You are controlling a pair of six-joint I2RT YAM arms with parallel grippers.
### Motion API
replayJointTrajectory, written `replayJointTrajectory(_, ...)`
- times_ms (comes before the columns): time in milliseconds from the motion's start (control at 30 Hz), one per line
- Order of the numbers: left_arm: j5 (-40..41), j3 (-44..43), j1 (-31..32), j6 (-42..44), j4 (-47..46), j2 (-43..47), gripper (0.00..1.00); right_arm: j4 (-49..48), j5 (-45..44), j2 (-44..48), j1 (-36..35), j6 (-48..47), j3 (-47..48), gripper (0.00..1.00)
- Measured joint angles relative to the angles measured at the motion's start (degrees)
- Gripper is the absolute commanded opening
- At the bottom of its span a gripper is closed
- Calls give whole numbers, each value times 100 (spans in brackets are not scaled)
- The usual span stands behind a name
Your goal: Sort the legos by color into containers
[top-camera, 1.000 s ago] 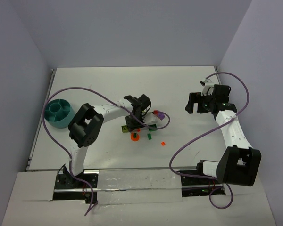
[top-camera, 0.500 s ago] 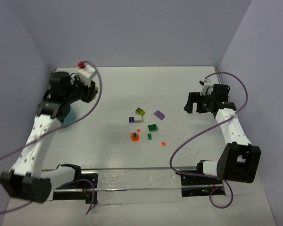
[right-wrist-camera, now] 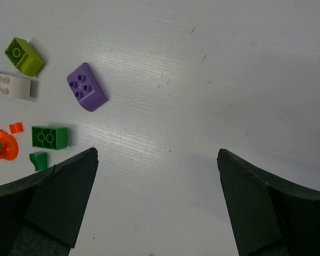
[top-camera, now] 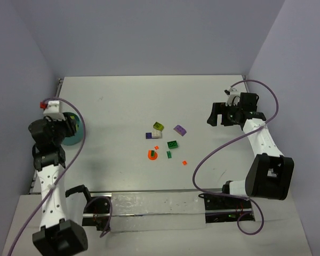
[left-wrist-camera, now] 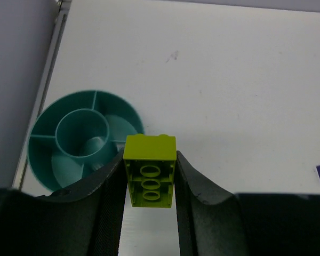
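While the left fingers (left-wrist-camera: 109,194) pinched a lime green brick (left-wrist-camera: 149,162) near the rim of the teal bowl (left-wrist-camera: 34,146), early release could have dropped it outside. Empty, the right fingers (right-wrist-camera: 58,197) stood spread.

No readable text, no labels or numbers on the legos (top-camera: 172,144); none on the teal bowl (left-wrist-camera: 45,125)

White table (top-camera: 128,101); pale lilac walls (top-camera: 149,37)
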State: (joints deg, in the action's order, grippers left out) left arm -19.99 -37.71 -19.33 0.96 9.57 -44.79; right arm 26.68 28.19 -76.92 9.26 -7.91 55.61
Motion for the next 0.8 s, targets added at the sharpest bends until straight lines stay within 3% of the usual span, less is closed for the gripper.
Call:
replayJointTrajectory(233, -787, -165, -1059, -399, -817, -1334, 0, -34, 36, -80, -11, 35, 0, 100)
replayJointTrajectory(533, -1191, -166, -1202, -323, -2067, -1695, 0, -170, 42, -86, -11, 100, 0, 100)
replayJointTrajectory(800, -1177, -166, -1311, -316, -2408, -2101, 0, -289, 43, -102, -13, 159, 0, 100)
